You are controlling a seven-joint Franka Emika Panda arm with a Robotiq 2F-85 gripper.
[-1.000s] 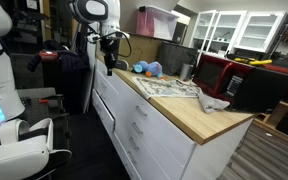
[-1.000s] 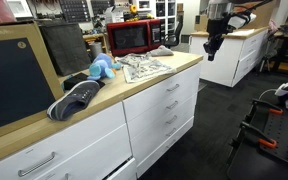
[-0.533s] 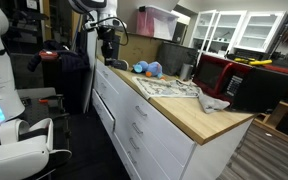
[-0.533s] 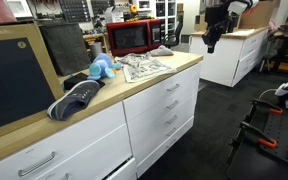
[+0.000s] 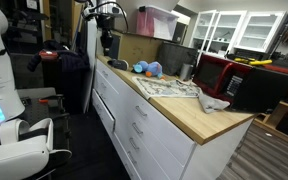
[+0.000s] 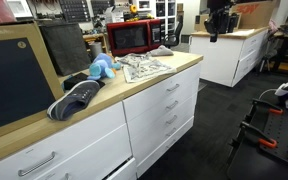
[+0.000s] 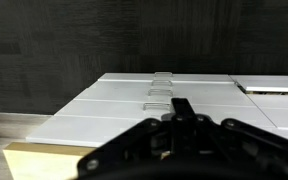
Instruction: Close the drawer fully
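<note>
Long wood surface (image 5: pixel 198 118) (image 6: pixel 125 88) on top of white cupboards. At one end, near the front edge, a dark shoe (image 6: pixel 75 100). Just beside it, a blue soft toy (image 5: pixel 148 68) (image 6: pixel 101 68). In the middle, spread flat, a newspaper (image 5: pixel 169 88) (image 6: pixel 144 67). By the back edge, a red microwave (image 5: pixel 215 72) (image 6: pixel 134 37). Touching the newspaper's corner, a grey cloth (image 5: pixel 213 101) (image 6: pixel 162 51).

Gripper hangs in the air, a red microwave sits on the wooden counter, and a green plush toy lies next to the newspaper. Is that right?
Not quite: the plush toy is blue, not green, as both exterior views show. The rest holds: the gripper hangs in the air, the red microwave sits on the wooden counter, and the toy lies next to the newspaper.
</note>
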